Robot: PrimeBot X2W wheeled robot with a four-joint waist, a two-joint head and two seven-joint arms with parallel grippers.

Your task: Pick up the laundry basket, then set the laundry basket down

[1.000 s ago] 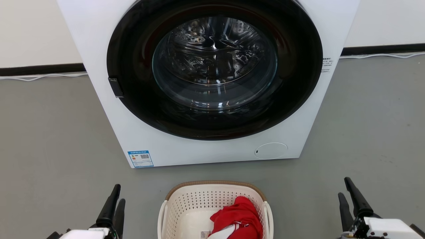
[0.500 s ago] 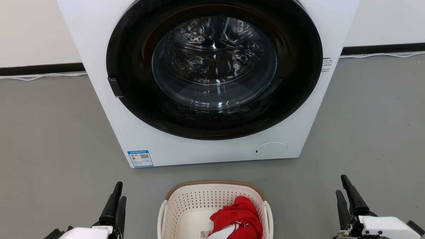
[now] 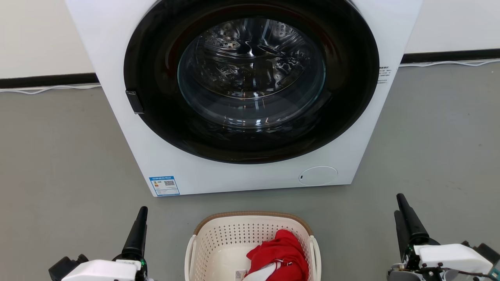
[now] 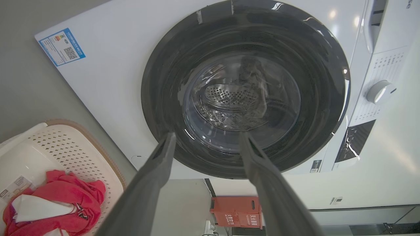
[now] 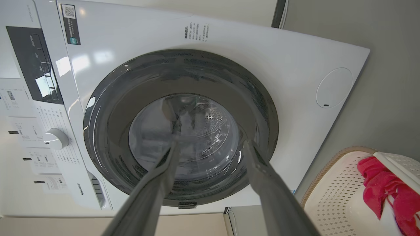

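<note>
The laundry basket (image 3: 234, 233) stands on the grey floor at the bottom middle of the head view, cream perforated plastic with a tan rim and white side handles. A red garment (image 3: 279, 251) with a white patch lies inside it. My left gripper (image 3: 143, 210) hovers to the basket's left and my right gripper (image 3: 398, 203) to its right, both apart from it. In the left wrist view the left gripper (image 4: 207, 135) is open and empty, with the basket (image 4: 65, 147) at lower left. In the right wrist view the right gripper (image 5: 212, 143) is open and empty, with the basket (image 5: 334, 183) at lower right.
A white front-loading washing machine (image 3: 129, 128) with a shut dark round door (image 3: 250, 89) stands just beyond the basket. Cables (image 3: 47, 89) run along the wall's base. A red box (image 4: 236, 211) sits by the wall beside the machine. Grey floor (image 3: 58, 156) spreads to both sides.
Both grippers have risen forward in the head view, towards the machine. The left one has turned, so its fingers now overlap edge-on. The basket has not moved.
</note>
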